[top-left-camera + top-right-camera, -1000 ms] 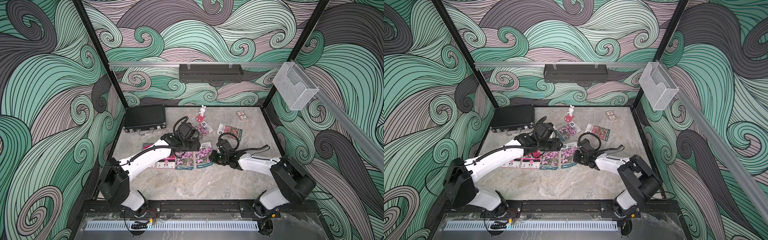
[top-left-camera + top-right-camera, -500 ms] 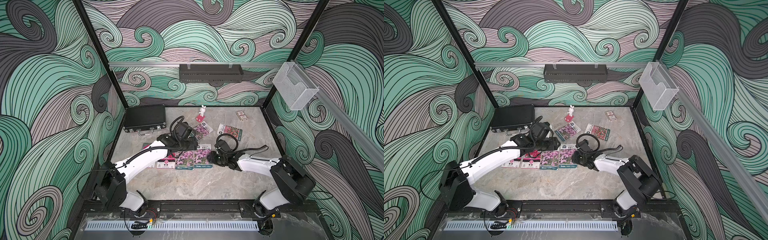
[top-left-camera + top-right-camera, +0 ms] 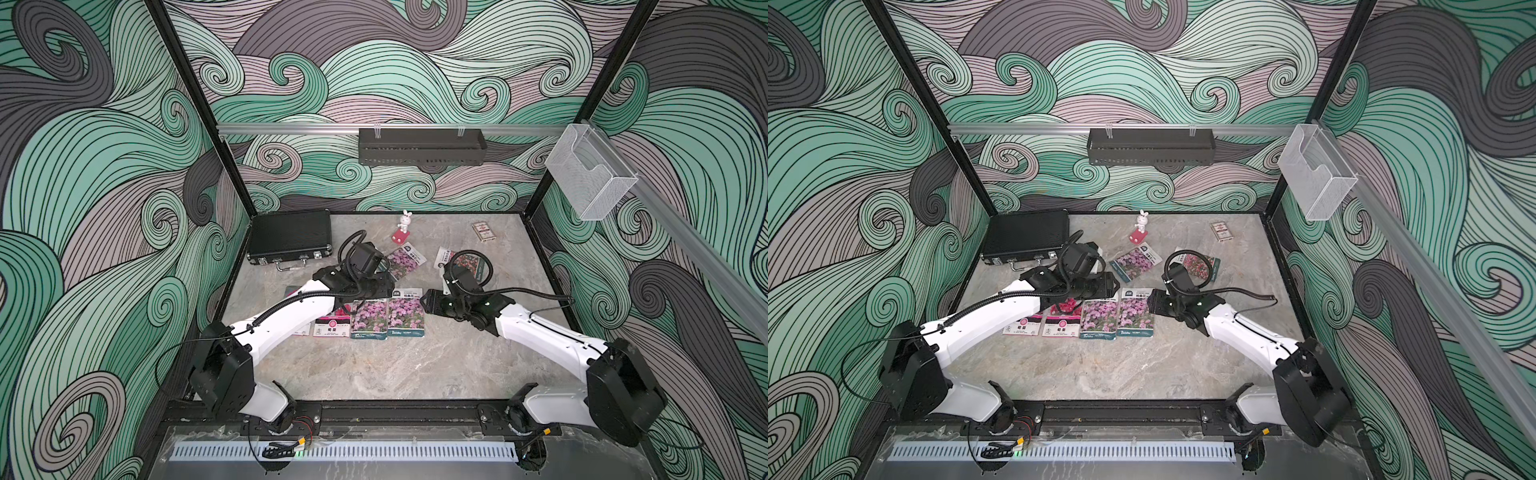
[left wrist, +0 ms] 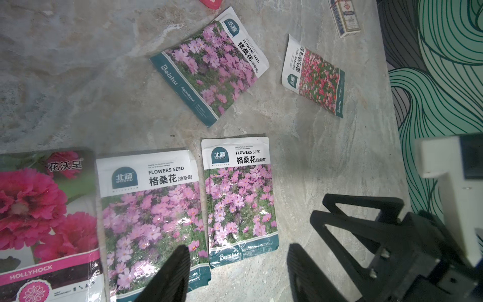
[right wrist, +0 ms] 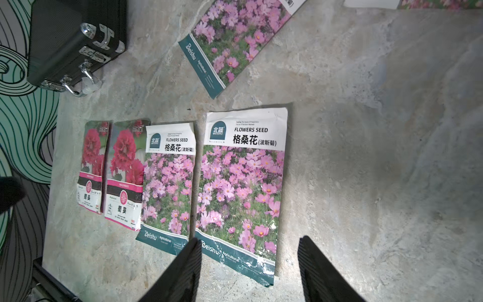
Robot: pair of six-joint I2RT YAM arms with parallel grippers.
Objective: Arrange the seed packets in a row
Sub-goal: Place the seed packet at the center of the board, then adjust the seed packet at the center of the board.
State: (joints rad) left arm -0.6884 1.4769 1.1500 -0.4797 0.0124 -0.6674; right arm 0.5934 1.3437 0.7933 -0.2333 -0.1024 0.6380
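Four seed packets lie face up in a row in both top views: two magenta ones, then two purple-pink ones. Behind the row lies a tilted purple-pink packet. A red-pink packet lies further right, partly behind my right arm's cable. My left gripper hovers open over the row's far edge, nothing between its fingers. At the row's right end my right gripper stands open, its fingers astride the last packet's lower edge, apart from it.
A black case lies at the back left. A white rabbit figurine on a red base stands at the back middle. A small card box lies at the back right. Bare marble tabletop stretches in front of the row.
My right gripper has opened and let go of the purple-pink packet, which now lies flat at the row's right end. The left arm has drawn back a little.
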